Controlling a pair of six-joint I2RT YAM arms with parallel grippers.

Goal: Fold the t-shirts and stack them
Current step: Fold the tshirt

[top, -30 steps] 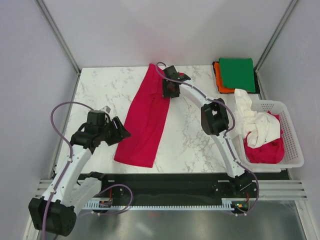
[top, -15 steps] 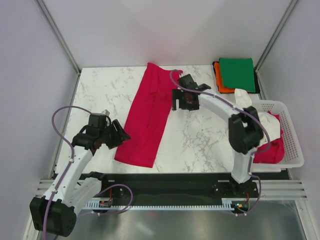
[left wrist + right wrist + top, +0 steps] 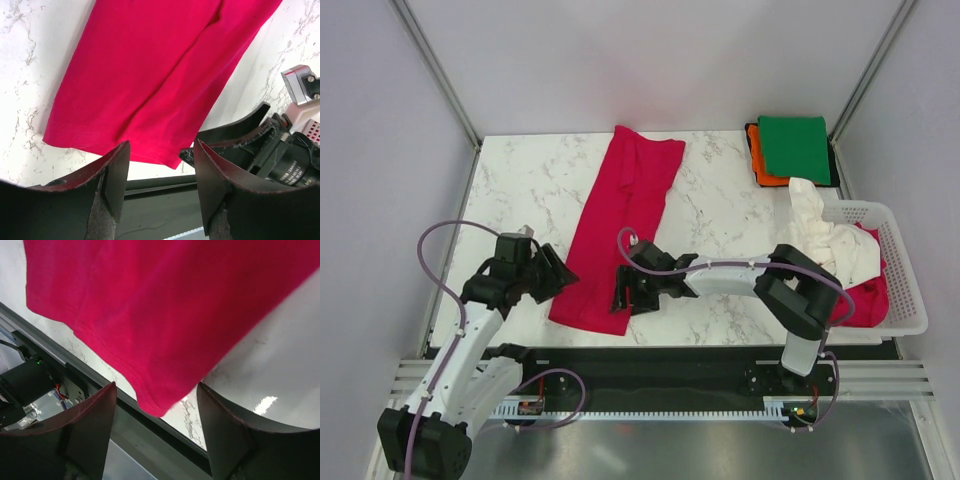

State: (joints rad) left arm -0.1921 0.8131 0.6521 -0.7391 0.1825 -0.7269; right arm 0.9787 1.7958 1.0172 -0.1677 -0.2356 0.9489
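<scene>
A crimson-red t-shirt (image 3: 620, 225) lies on the marble table as a long narrow strip, running from the far middle to the near edge. My left gripper (image 3: 558, 273) stands open just left of its near left corner, off the cloth. My right gripper (image 3: 620, 297) is open at the near right corner. In the left wrist view the red t-shirt (image 3: 150, 75) lies ahead of the open left gripper (image 3: 160, 167). In the right wrist view the hem corner of the red t-shirt (image 3: 160, 320) shows between the spread fingers of the right gripper (image 3: 157, 407). A folded green t-shirt (image 3: 795, 147) rests on an orange one (image 3: 757, 158).
A white slotted basket (image 3: 908, 270) stands at the right edge. A white t-shirt (image 3: 830, 245) hangs over its rim and another red one (image 3: 865, 298) fills it. The black frame rail (image 3: 650, 360) runs along the near table edge, close under both grippers.
My right arm has swung from the far end of the red t-shirt back to its near right corner. The far end now lies flat. My left gripper has drifted slightly nearer.
</scene>
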